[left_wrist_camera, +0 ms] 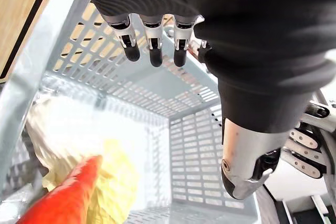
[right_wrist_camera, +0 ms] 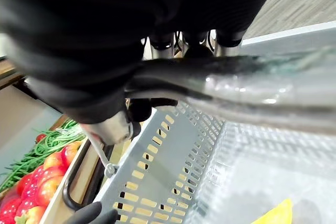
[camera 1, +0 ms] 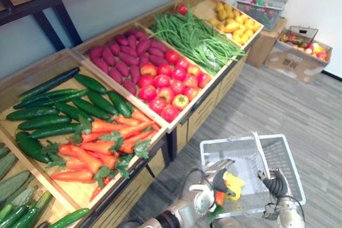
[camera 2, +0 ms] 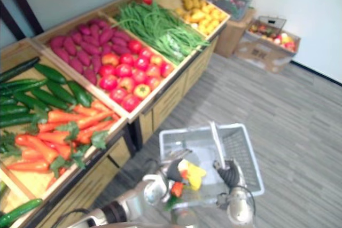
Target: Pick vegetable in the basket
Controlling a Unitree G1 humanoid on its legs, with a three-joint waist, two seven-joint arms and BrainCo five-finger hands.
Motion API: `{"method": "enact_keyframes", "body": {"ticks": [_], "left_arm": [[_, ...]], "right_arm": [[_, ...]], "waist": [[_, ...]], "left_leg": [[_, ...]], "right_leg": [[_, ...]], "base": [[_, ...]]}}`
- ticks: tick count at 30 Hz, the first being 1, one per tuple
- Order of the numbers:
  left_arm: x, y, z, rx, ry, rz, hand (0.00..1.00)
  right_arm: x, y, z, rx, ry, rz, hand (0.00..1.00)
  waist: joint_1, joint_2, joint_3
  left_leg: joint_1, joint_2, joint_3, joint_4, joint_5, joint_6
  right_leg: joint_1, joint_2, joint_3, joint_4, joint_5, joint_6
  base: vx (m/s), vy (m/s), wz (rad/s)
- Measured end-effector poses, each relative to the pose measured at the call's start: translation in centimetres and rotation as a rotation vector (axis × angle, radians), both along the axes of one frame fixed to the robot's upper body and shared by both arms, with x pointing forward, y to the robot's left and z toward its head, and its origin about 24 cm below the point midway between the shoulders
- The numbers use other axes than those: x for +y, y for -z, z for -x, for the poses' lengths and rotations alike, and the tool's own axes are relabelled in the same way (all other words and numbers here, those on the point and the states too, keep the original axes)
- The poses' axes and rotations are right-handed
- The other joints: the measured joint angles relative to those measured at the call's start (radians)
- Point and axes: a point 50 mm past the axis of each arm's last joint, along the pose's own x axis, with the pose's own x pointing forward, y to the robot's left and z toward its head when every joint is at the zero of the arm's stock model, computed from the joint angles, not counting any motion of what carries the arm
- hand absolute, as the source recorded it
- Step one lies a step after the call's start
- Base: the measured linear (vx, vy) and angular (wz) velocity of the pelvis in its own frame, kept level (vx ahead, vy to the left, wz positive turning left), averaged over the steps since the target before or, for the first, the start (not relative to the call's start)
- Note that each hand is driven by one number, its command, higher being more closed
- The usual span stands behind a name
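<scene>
The wooden stand (camera 1: 208, 108) holds, compartment by compartment, cucumbers (camera 1: 59, 105), carrots (camera 1: 101, 148), purple sweet potatoes (camera 1: 120, 57), red tomatoes (camera 1: 168, 86), green beans (camera 1: 197, 38) and yellow produce (camera 1: 235, 22), while a cardboard box (camera 1: 296, 60) sits on the grey floor (camera 1: 267, 105) beyond its far end.

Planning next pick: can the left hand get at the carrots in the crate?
Probably yes: the left hand is open and empty over the basket, and the carrots lie uncovered on its side, nothing between.

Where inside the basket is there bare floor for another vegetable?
The floor along the basket's far wall, both sides of the handle, is bare. The near-left corner is crowded: a carrot and a yellow vegetable lie under the left hand. The right hand grips the handle.
</scene>
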Motion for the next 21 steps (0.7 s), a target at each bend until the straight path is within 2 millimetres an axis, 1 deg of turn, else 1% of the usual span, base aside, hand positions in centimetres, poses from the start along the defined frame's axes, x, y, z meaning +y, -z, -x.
{"method": "enact_keyframes", "body": {"ticks": [1, 2, 3, 4, 5, 7, 21], "left_arm": [[0.0, -0.1, -0.5, -0.007, 0.001, -0.011, 0.0], [-0.3, -0.8, -1.5, -0.033, -0.002, -0.012, 0.0], [-0.6, -1.2, -1.9, -0.044, -0.005, 0.0, 0.0], [-1.3, -2.1, -2.5, -0.068, 0.006, 0.021, 0.0], [-2.0, -2.7, -2.7, -0.085, 0.025, 0.036, 0.0], [-2.5, -3.2, -2.8, -0.096, 0.045, 0.05, 0.0], [-2.6, -3.1, -2.7, -0.09, 0.062, 0.046, 0.0]], "right_arm": [[0.0, 0.0, 0.0, 0.0, 0.0, -0.001, 1.0], [0.0, 0.0, 0.0, 0.0, 0.002, -0.003, 1.0], [0.0, 0.0, 0.0, 0.0, 0.002, -0.003, 1.0], [0.0, 0.1, 0.0, 0.002, 0.003, -0.004, 1.0], [0.0, 0.1, 0.0, 0.004, 0.003, -0.004, 1.0], [0.0, 0.2, 0.0, 0.007, 0.003, -0.005, 1.0], [0.1, 1.4, 0.2, 0.058, 0.005, -0.012, 1.0]], "waist": [[0.0, -0.001, 0.0], [0.001, -0.002, 0.0], [0.001, -0.002, 0.0], [0.002, -0.002, 0.0], [0.001, -0.003, -0.001], [0.0, -0.003, -0.001], [0.0, -0.015, -0.001]], "left_leg": [[0.0, -0.001, 0.0, 0.0, 0.0, 0.0], [0.0, -0.002, -0.001, 0.002, 0.0, 0.001], [0.0, -0.002, -0.001, 0.002, 0.0, 0.001], [0.0, -0.002, -0.004, 0.002, 0.0, 0.001], [-0.001, -0.001, -0.006, 0.002, 0.0, 0.001], [-0.001, -0.001, -0.007, 0.002, 0.0, 0.001], [-0.007, -0.004, -0.04, 0.003, 0.001, 0.004]], "right_leg": [[0.0, -0.001, 0.0, 0.0, 0.001, 0.001], [0.001, -0.002, 0.0, 0.0, 0.001, 0.001], [0.001, -0.003, -0.001, 0.0, 0.001, 0.001], [0.002, -0.003, -0.003, 0.0, 0.0, 0.001], [0.003, -0.003, -0.004, 0.0, 0.0, 0.001], [0.003, -0.003, -0.005, 0.0, 0.0, 0.002], [0.017, -0.016, -0.034, 0.0, -0.006, 0.01]], "base": [[-0.03, -0.06, 0.01], [-0.03, -0.049, 0.01], [-0.03, -0.058, 0.03], [-0.02, -0.047, 0.04], [-0.01, -0.047, 0.04], [0.0, -0.048, 0.01], [-0.01, -0.028, 0.07]]}}
